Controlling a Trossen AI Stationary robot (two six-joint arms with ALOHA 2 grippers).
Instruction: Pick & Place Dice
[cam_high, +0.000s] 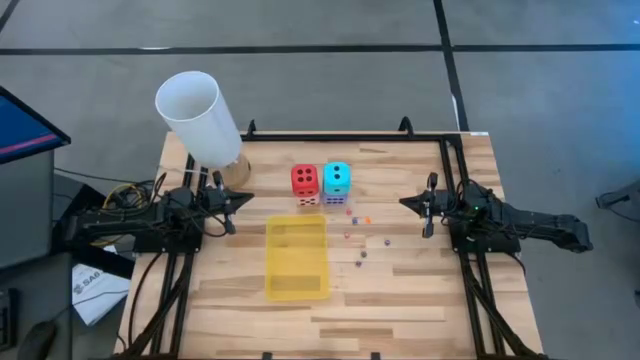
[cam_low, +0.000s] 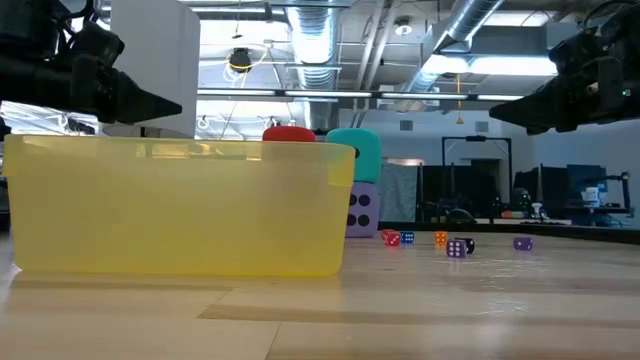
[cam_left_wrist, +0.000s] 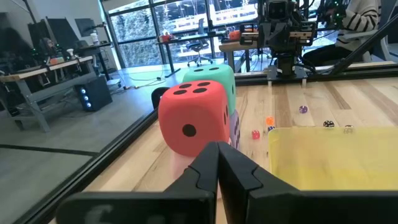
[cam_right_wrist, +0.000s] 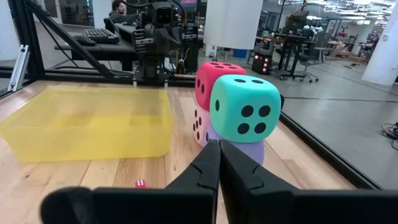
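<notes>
Right up against the low camera sits the flat yellow translucent plastic tray (cam_low: 180, 205), just left of the middle of the wooden slatted table (cam_high: 400, 300). Behind it rise the big foam dice: the red cube with dark pips (cam_high: 304, 179) sits on top of the pink cube (cam_high: 306, 200), and just beside it the cyan cube with dark pips (cam_high: 337, 177) sits on top of the purple cube (cam_low: 361, 209). The two stacks nearly touch, side by side, just beyond the tray's far end, near the middle of the table. To the right of the tray, tiny bead-sized coloured dice (cam_high: 358, 232) lie scattered on the bare wood, apart from each other, red, blue, orange and purple among them.

The left gripper (cam_high: 246, 200) hangs above the table to the left of the stacks, fingers pressed together, holding nothing. The right gripper (cam_high: 404, 204) mirrors it on the right, pointing at the stacks, also clenched on nothing. At the far left corner stands a tall white plastic cylinder (cam_high: 198, 117).
</notes>
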